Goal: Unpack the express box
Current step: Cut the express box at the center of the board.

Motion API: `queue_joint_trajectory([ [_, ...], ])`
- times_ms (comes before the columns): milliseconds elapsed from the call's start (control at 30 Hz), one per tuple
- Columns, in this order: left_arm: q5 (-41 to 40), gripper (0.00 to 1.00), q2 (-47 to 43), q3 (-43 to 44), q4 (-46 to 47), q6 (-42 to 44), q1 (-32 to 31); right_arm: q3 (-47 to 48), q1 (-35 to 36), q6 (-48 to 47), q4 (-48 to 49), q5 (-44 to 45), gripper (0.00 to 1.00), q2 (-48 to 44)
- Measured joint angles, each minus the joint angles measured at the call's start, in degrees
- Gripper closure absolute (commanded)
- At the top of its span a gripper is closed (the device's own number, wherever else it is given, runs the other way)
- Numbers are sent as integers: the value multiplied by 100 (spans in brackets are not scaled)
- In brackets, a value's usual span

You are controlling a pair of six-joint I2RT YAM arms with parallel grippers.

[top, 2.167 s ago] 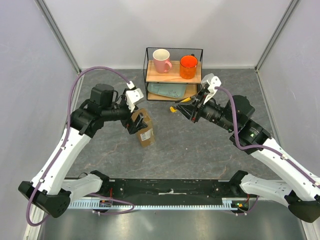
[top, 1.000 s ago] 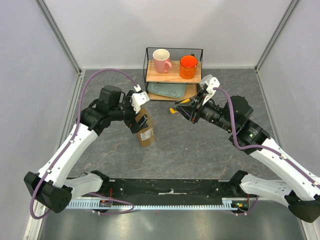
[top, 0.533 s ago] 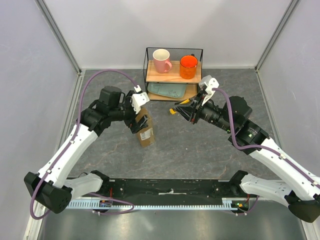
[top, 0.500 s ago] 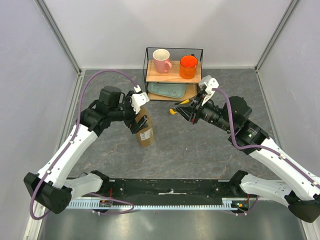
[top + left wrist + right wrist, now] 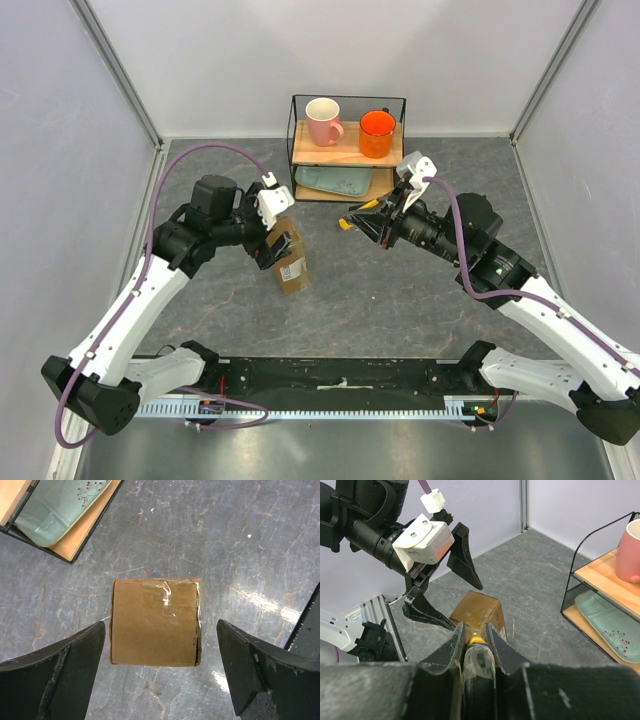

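showing one express box (image 5: 289,256), one knife (image 5: 346,219), two mugs (image 5: 323,121), one plate (image 5: 335,181).

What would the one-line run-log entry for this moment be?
left tool: open, poised over brown cardboard express box | right tool: shut on yellow utility knife, aloft | box: taped shut

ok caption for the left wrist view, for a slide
Open left gripper hovers above the taped brown cardboard express box on the grey marbled table
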Motion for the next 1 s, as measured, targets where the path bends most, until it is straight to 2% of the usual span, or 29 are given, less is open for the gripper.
queue_joint_trajectory([
  [900, -199, 1, 378, -455, 295, 81, 0, -129, 0, 2, 66, -46, 100, -4],
  [1000, -125, 8, 553, -466, 313, 92, 0, -155, 0, 2, 66, -44, 100, -13],
])
